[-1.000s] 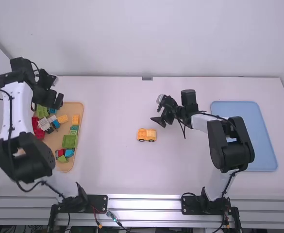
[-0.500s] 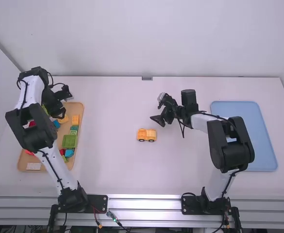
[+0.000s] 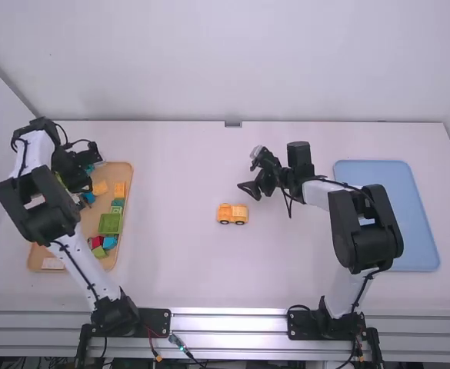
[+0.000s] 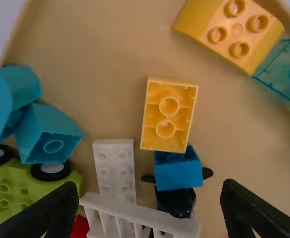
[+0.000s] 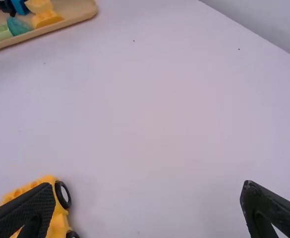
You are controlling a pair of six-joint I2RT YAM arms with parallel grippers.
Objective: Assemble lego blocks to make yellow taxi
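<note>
"Left hand [image 3: 82,186]?"
"Open over the tan wooden tray [image 3: 93,221]; upturned yellow rectangular brick [image 4: 169,115] inside, just rightward — long axis across its closing line."
"Beyond?"
"Yellow wheeled car [image 3: 232,214] on the desk [image 3: 178,238], then right hand [image 3: 248,193] — open, farther from the brick."

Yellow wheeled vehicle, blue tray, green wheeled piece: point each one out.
Yellow wheeled vehicle [image 3: 231,214]: high view, middle of its body.
Blue tray [image 3: 417,207]: high view, bare floor.
Green wheeled piece [image 4: 24,190]: left wrist view, studded top.
</note>
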